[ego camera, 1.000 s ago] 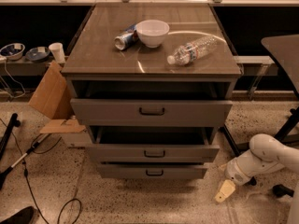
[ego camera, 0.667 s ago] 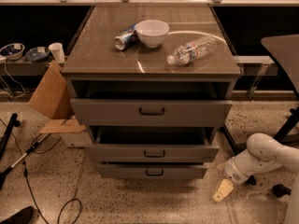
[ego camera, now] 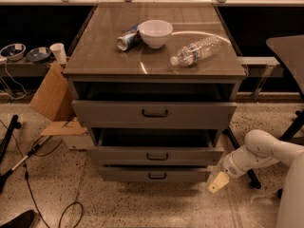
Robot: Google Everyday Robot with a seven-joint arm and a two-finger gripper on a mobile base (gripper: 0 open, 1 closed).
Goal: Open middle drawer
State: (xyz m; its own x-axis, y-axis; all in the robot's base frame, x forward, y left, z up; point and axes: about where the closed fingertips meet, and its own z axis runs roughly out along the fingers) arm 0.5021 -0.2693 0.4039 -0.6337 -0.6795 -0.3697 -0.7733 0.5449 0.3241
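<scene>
The middle drawer is the second of three grey metal drawers in the cabinet. It has a low front and a small dark bar handle, and it stands pulled out with a dark gap above its front. The top drawer is also pulled out a little. The lowest drawer sits slightly out below. My gripper hangs low at the right of the cabinet, just off the lowest drawer's right end, on a white arm. It touches no handle.
On the cabinet top lie a white bowl, a tipped can and a plastic bottle on its side. Cardboard leans at the left. Cables run over the floor. A dark table stands at the right.
My gripper and arm have shifted slightly left toward the cabinet's lower right corner. The drawers have not moved.
</scene>
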